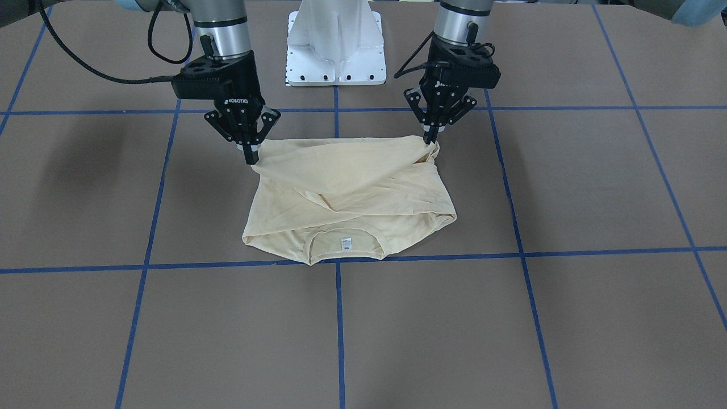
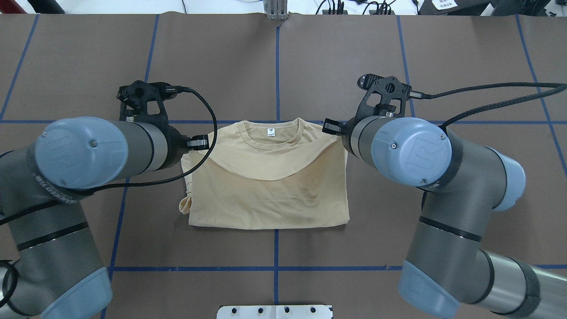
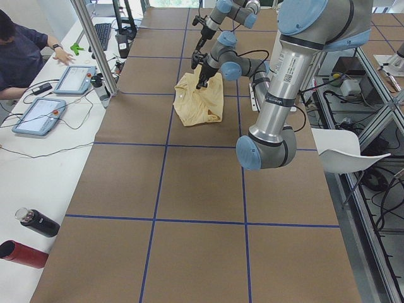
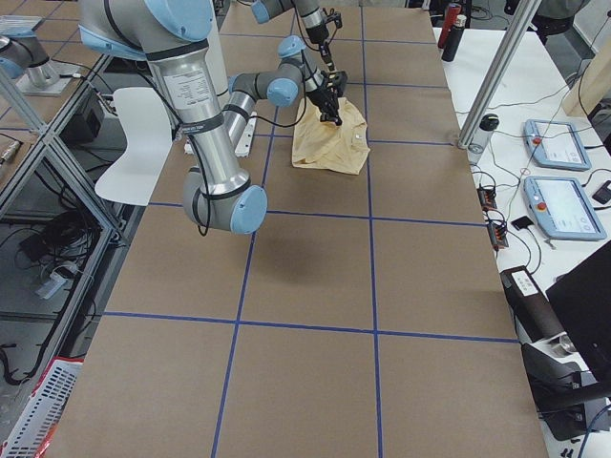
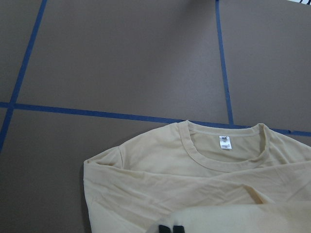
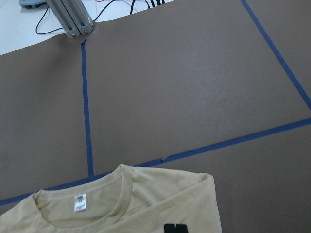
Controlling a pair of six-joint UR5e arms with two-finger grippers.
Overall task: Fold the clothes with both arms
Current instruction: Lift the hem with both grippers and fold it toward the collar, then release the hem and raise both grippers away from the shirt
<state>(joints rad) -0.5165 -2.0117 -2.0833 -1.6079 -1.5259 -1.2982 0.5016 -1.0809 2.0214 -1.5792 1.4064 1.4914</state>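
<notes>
Pinching what exactly, the two grippers? (Ana)

The left gripper (image 1: 431, 138) and the right gripper (image 1: 250, 154) are each clamped on one corner of the raised edge of the T-shirt (image 1: 346, 193). The rest of the shirt lies on the table (image 1: 568, 318), between the arms. Its neck label (image 1: 345, 244) shows at the side far from the robot. (Bo)

And what can go wrong from here? (Ana)

Several things, I think. The cotton looks thin, so a corner may slip out of a pinch if the arms pull apart too much. The lifted edge sags in the middle. If it is lowered like this, it may land with wrinkles. If one arm travels faster, the fold will lie crooked over the collar (image 2: 270, 145). Also a small lump of cloth (image 2: 185, 205) sticks out on the robot's left side and may spoil the outline. (Bo)
</notes>
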